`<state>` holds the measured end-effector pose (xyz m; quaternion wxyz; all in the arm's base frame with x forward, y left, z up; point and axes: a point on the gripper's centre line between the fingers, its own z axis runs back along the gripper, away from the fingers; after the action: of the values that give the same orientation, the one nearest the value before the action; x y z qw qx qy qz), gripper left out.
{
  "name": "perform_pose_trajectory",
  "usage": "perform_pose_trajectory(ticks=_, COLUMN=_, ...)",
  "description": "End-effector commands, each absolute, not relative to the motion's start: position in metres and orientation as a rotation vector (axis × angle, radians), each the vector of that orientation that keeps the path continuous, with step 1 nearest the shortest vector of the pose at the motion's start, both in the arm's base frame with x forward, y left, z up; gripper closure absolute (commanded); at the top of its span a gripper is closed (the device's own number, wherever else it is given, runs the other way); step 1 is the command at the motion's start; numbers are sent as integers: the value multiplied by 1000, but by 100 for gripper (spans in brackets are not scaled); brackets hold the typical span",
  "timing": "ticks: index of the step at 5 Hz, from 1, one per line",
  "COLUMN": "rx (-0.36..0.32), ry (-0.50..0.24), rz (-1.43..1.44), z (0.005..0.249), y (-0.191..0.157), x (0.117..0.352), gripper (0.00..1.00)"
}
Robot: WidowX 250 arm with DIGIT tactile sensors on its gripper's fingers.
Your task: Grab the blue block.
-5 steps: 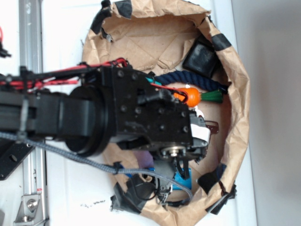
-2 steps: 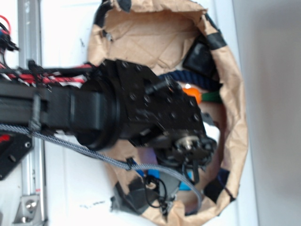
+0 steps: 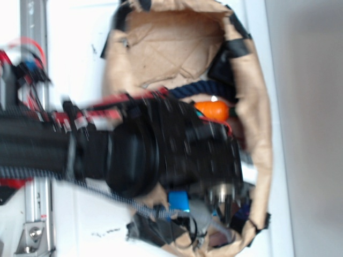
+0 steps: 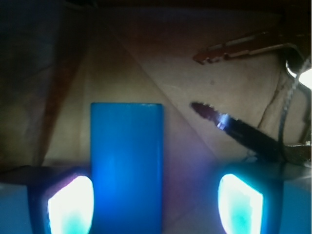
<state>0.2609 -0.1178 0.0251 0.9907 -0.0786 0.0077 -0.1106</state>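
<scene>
The blue block [image 4: 126,165] lies flat on brown paper as a long bright-blue slab. It sits between my open fingers, close beside the left fingertip [image 4: 70,204] and well apart from the right one [image 4: 240,202]. My gripper [image 4: 155,204] is open and holds nothing. In the exterior view my black arm [image 3: 177,155] reaches into the paper bag and is blurred. There only a corner of the blue block [image 3: 179,202] shows under the wrist, and the fingers are hidden.
Two metal keys [image 4: 243,46] [image 4: 234,129] lie on the paper beyond the right finger. An orange toy carrot [image 3: 211,111], a navy rope [image 3: 198,91] and a black block [image 3: 222,67] sit farther in. The taped bag wall [image 3: 257,107] rings everything.
The arm has shifted toward the bag's lower end and now shows motion blur. More of the carrot is uncovered, and the blue block shows left of the wrist.
</scene>
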Motion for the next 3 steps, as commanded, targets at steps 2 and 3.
perform_pose_trajectory(ticks=2, rx=-56, ry=-43, rz=-62, z=23, y=-55, x=280, gripper=100)
perform_pose_trajectory(ticks=3, rx=-66, ry=-58, rz=12, z=34, y=-27, x=281, gripper=100)
